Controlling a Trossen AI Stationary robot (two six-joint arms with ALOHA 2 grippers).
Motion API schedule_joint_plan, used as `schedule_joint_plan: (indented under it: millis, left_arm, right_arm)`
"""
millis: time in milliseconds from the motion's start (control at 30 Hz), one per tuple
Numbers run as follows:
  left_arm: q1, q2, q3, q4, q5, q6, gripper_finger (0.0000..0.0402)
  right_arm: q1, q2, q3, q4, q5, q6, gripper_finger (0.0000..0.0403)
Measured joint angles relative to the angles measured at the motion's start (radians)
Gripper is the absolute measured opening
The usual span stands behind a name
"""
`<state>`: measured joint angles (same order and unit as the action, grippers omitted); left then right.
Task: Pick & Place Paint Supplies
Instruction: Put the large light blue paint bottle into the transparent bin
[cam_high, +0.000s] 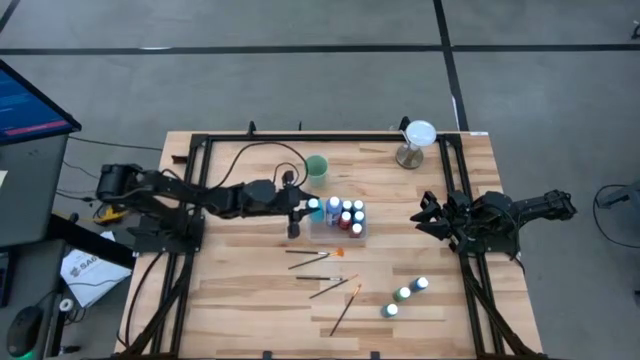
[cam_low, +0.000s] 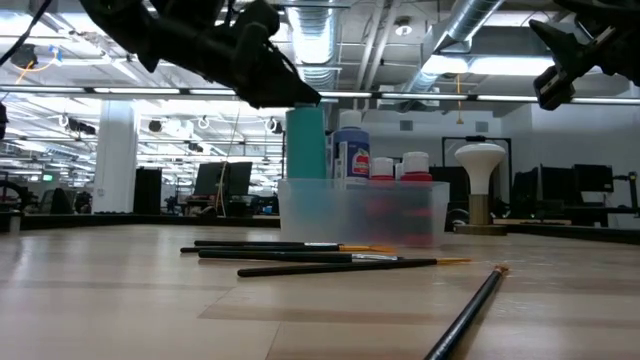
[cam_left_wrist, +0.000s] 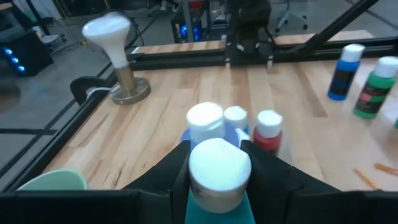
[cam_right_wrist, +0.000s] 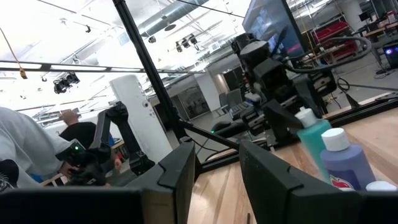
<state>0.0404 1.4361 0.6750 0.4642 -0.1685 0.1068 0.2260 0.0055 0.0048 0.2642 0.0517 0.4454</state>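
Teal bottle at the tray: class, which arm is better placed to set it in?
Left. Its tool already grips the teal bottle at the clear tray, while the right tool waits empty near the table's right edge.

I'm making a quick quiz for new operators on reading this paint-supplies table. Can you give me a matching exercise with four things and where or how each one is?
Things:
1. teal bottle
2. paintbrushes
3. green cup
4. right gripper

Places or states:
A. upright on the far side of the clear tray, apart from it
B. held in the left gripper
C. open and empty, to the right of the tray
D. lying flat on the table

Pairs: 1-B, 2-D, 3-A, 4-C
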Motion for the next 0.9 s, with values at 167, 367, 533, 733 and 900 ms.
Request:
schedule_joint_plan:
  millis: [167, 367, 533, 733, 900]
  left_arm:
    - [0.026, 0.021, 0.000, 0.006, 0.002, -0.001, 0.0118]
    - [0.032, 0.060, 0.000, 0.012, 0.022, 0.001, 0.0121]
    - [0.031, 0.070, 0.000, 0.024, 0.021, 0.002, 0.0137]
    - [0.031, 0.070, 0.000, 0.034, 0.021, 0.002, 0.0159]
    - [0.031, 0.070, 0.000, 0.058, 0.023, 0.002, 0.0197]
  right_arm:
    - [0.000, 0.000, 0.000, 0.000, 0.000, 0.000, 0.0122]
    - [0.000, 0.000, 0.000, -0.001, 0.000, 0.000, 0.0122]
    - [0.000, 0.000, 0.000, -0.001, 0.000, 0.000, 0.0122]
    - [0.000, 0.000, 0.000, -0.001, 0.000, 0.000, 0.0122]
    - [0.000, 0.000, 0.000, -0.001, 0.000, 0.000, 0.0122]
